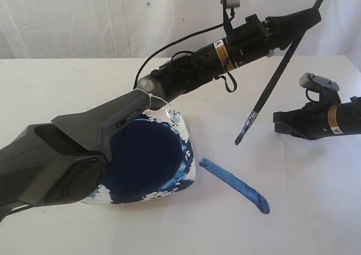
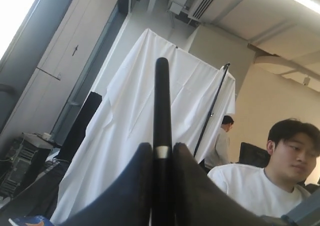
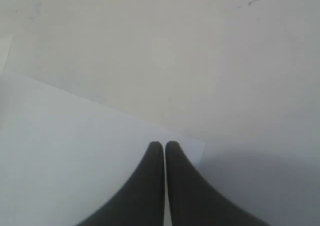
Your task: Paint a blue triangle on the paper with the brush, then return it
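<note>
Hidden / unclear:
- Left arm [image 1: 84, 136] lies across the dish [image 1: 190, 173] and covers its far-left part.
- Top end of the brush [image 1: 276, 80] is cut off by the upper edge of the exterior view. The bristles are too small for me to read beyond a bluish tip.
- Paper [image 3: 75, 161]: I see one corner clearly in the right wrist view. From the exterior its edges fade into the white tabletop [image 1: 56, 80].
- Left wrist view looks up into the room, showing a white curtain [image 2: 140, 101] and a seated person [image 2: 260, 186], with no table surface.

Containers:
- The dish is white, its rim smeared blue, and it holds a dark navy paint pool [image 1: 149, 159].

Grippers:
- Left gripper [image 1: 304, 23] has its fingers clamped on the brush handle. The brush is tilted, tip down, between the dish and the right gripper [image 1: 277, 121]. I cannot tell if the tip touches the sheet.
- Right gripper's fingers are pressed together, holding nothing, over the paper's corner.

Task thing:
- Blue triangle [image 1: 234, 185]: only one thick slanted stroke is on the paper, just beside the dish.
</note>
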`<state>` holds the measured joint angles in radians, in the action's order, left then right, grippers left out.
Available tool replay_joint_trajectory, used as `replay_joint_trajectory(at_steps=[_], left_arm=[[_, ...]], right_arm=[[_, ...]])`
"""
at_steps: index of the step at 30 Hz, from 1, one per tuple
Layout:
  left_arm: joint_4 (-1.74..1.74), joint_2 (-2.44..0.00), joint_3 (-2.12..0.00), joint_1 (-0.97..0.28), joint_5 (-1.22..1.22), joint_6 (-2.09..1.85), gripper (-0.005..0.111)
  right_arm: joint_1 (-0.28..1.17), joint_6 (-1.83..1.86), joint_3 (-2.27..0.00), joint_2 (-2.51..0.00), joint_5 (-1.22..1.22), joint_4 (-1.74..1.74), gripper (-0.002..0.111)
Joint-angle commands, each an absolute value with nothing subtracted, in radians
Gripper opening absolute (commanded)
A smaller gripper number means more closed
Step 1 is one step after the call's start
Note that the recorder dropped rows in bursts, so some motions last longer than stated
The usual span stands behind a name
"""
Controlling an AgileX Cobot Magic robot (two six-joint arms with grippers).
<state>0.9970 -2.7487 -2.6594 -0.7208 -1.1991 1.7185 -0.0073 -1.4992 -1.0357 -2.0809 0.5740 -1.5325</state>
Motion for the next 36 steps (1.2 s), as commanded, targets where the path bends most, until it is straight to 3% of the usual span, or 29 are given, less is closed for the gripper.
replay_joint_trajectory(at_steps=[1, 36], left_arm=[[1.052, -2.730, -2.667, -0.724, -1.221, 1.720, 0.000], [1.032, -2.780, -2.663, -0.733, -1.221, 1.698, 0.000]], right_arm=[[-0.009, -1.500, -1.036, -2.075, 0.562, -1.541, 0.003], [-0.009, -1.500, -1.036, -2.075, 0.562, -1.541, 0.003]])
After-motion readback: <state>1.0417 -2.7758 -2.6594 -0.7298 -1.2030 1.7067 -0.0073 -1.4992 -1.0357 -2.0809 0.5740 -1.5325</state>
